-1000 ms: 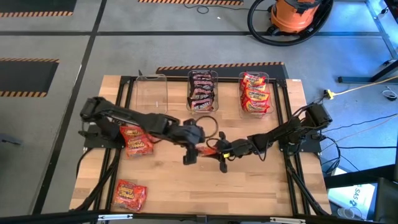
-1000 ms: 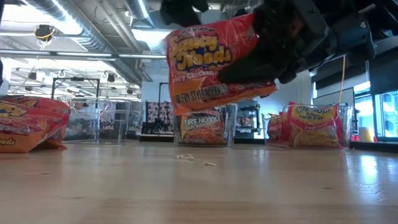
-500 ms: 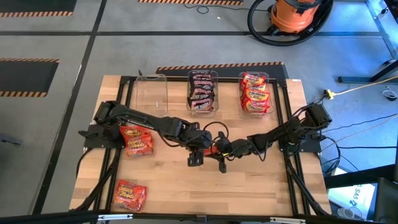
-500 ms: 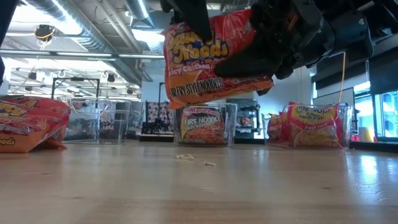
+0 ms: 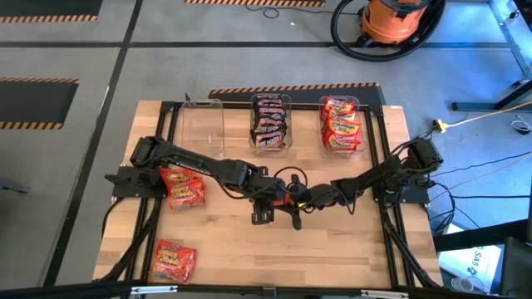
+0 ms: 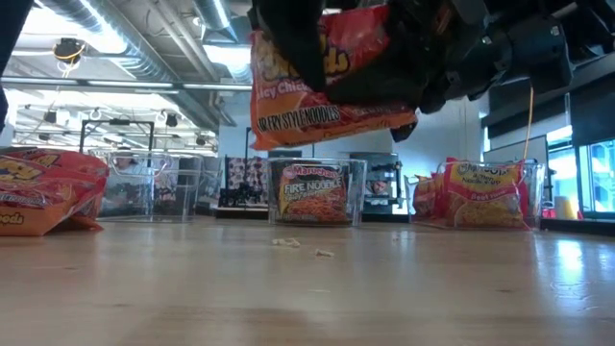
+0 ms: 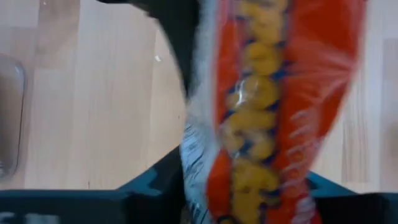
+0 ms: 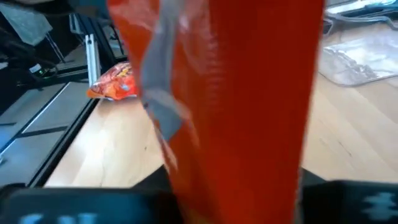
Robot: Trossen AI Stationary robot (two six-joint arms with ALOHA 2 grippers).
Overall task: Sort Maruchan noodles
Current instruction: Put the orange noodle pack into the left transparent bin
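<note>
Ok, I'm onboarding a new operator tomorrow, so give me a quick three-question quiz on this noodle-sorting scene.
1. True or false: the orange-red crinkly plastic noodle packet between the left gripper and the right gripper lies flat on the wooden table.
2. Seen from above, which clear plastic rectangular bin is empty? A) left bin B) middle bin C) right bin
3. How many noodle packets lie loose on the table?
Key: 1 false, it hangs above the table. 2 A. 3 three: the two packets by the left arm's base and the packet at the front-left corner.
</note>
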